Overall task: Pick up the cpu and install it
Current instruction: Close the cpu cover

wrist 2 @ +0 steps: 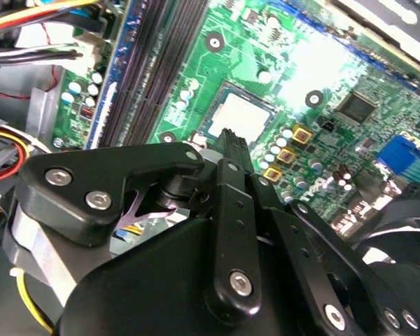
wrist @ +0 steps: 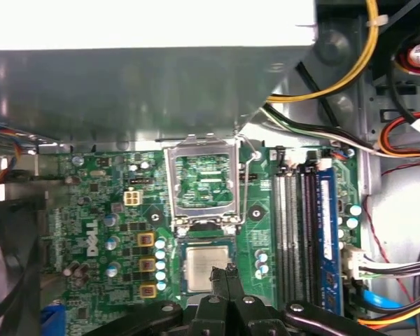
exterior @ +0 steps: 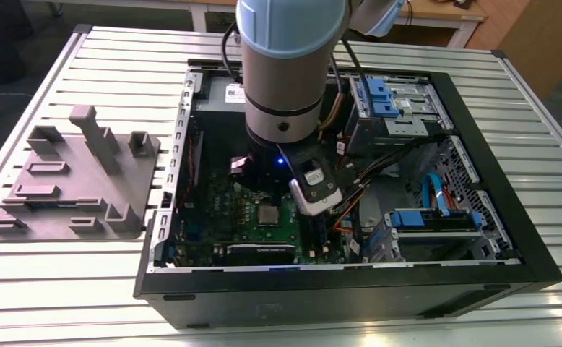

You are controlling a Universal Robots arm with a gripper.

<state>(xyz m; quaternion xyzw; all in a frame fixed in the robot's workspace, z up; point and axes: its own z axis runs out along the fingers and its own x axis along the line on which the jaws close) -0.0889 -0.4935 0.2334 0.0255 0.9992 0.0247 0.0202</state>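
Slatted counter [exterior: 551,144] carries the open PC case [exterior: 358,296]; cpu [wrist: 204,264] lies in its socket [wrist: 180,278], frame [wrist: 171,182] flipped up for access, jaws pressed together at its edge.

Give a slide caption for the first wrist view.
Gripper at the cpu lying in its socket, metal frame flipped open, on the green motherboard.

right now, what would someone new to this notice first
The big pale-blue and grey robot arm reaching down into an open computer case on the slatted table stands out. Inside, on the green motherboard, the silver cpu lies flat beside the flipped-up metal frame, with the gripper right at its edge.
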